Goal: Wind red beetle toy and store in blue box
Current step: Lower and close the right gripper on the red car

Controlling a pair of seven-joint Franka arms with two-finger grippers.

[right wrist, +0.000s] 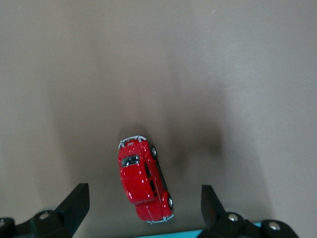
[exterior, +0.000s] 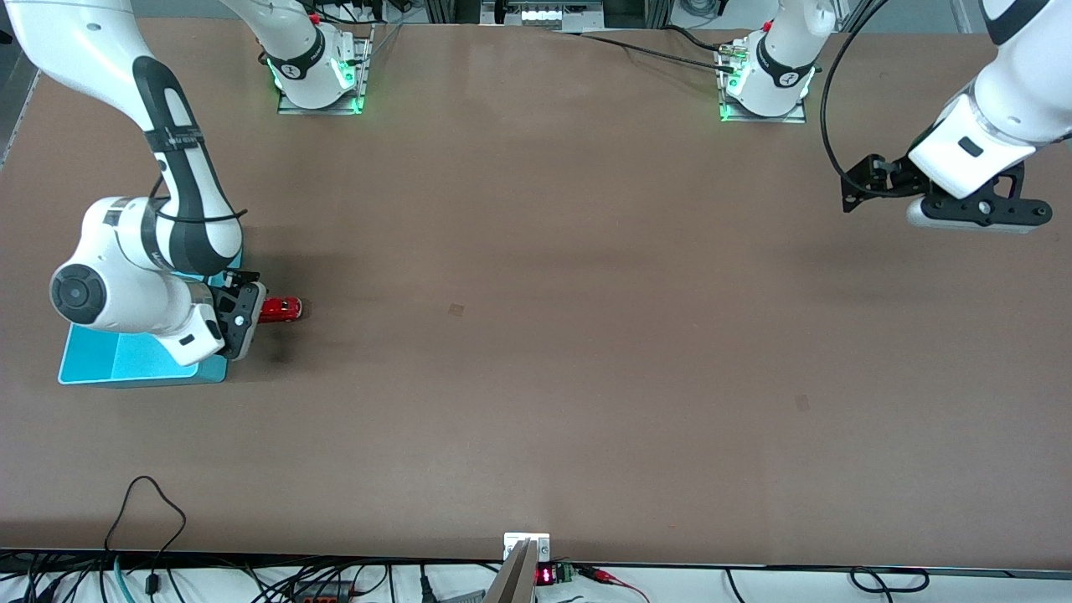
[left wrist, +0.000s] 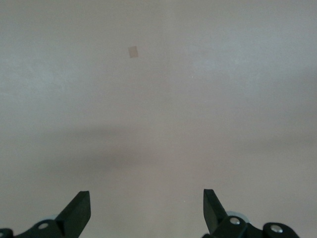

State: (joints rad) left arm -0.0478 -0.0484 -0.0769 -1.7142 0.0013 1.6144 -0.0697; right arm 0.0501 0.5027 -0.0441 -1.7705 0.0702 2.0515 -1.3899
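The glossy red beetle toy (right wrist: 144,179) is sitting on the bench (exterior: 536,335) beside the blue box (exterior: 117,356). The right end effector (right wrist: 143,208) is hovering wide open over it, gripping nothing; the toy is lying between its fingers, nose at 5 o'clock. The left end effector (left wrist: 147,210) is waiting, open and empty.

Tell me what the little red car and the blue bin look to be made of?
The red beetle toy looks like glossy painted metal or hard plastic: it shines, with silvery bumpers. The blue box seems thin moulded plastic, smooth and matte, judging by its even colour.
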